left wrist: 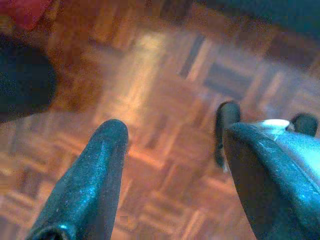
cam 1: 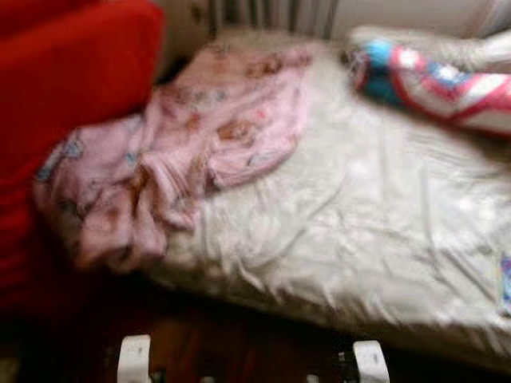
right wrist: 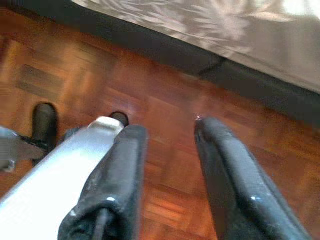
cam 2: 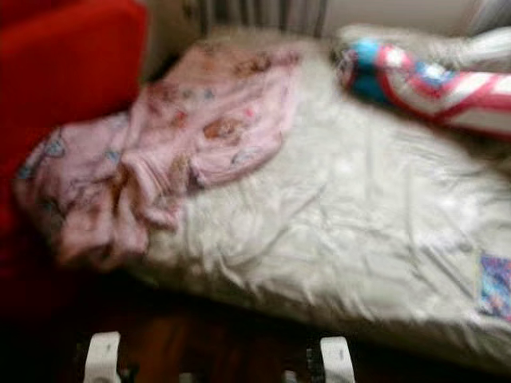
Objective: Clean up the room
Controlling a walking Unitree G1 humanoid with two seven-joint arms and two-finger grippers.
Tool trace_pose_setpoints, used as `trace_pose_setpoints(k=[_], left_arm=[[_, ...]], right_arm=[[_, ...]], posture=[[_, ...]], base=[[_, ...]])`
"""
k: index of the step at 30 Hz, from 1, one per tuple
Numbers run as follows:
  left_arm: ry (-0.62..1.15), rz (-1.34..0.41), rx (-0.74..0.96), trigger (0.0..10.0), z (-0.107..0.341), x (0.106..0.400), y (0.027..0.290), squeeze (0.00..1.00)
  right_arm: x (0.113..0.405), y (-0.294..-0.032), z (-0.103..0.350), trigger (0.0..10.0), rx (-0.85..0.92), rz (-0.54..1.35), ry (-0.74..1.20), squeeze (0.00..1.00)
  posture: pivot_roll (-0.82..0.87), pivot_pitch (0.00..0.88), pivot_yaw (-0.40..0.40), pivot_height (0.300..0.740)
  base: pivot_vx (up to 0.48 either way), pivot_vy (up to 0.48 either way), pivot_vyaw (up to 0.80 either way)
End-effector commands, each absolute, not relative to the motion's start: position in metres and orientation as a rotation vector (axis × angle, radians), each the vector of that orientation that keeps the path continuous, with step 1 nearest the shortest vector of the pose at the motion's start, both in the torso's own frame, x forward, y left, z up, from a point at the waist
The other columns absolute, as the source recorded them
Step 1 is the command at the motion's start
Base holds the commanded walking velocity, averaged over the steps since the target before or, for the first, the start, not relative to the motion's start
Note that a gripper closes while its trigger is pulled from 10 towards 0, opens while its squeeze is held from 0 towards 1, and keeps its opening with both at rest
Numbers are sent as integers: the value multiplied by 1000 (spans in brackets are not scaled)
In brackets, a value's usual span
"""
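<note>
A crumpled pink blanket (cam 1: 180, 152) with small printed figures lies on the near left part of a bed (cam 1: 375, 231) covered by a pale cream sheet, and it hangs over the bed's left edge. At the far right of the bed rests a rolled blanket (cam 1: 435, 80) in blue, red and white. My left gripper (left wrist: 172, 145) hangs low over the wooden parquet floor (left wrist: 165, 100), open and holding nothing. My right gripper (right wrist: 170, 140) also hangs open above the floor (right wrist: 165, 110) beside the bed's edge. The head views are blurred.
A red armchair or sofa (cam 1: 64, 96) stands tight against the bed's left side. A radiator (cam 1: 271, 14) runs along the wall behind the bed. A small colourful patch (cam 2: 497, 286) lies at the bed's near right edge. Dark floor (cam 1: 239, 343) lies between me and the bed.
</note>
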State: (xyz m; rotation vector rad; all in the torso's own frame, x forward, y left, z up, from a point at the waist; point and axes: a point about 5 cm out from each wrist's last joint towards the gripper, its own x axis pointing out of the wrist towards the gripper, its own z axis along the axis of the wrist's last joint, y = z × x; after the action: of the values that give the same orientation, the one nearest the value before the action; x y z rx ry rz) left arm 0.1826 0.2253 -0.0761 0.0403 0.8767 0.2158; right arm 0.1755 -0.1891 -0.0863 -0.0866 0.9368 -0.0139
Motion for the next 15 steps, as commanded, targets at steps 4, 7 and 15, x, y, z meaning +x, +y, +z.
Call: trace_pose_setpoints(k=[4, 7, 15], left_arm=[[922, 206, 38, 10000, -82, 172, 223, 0], [922, 206, 38, 10000, -82, 172, 223, 0], [921, 199, 42, 10000, -82, 172, 222, 0]], right_arm=[[160, -193, -93, 10000, -87, -25, 990, 0], [160, -193, -93, 10000, -88, -25, 991, 0], [160, -193, -93, 10000, -88, -25, 991, 0]], posture=[[-10, 214, -60, 740], [-10, 214, -61, 740], [-12, 205, -57, 740]], base=[[0, 412, 0], [0, 412, 0], [0, 410, 0]])
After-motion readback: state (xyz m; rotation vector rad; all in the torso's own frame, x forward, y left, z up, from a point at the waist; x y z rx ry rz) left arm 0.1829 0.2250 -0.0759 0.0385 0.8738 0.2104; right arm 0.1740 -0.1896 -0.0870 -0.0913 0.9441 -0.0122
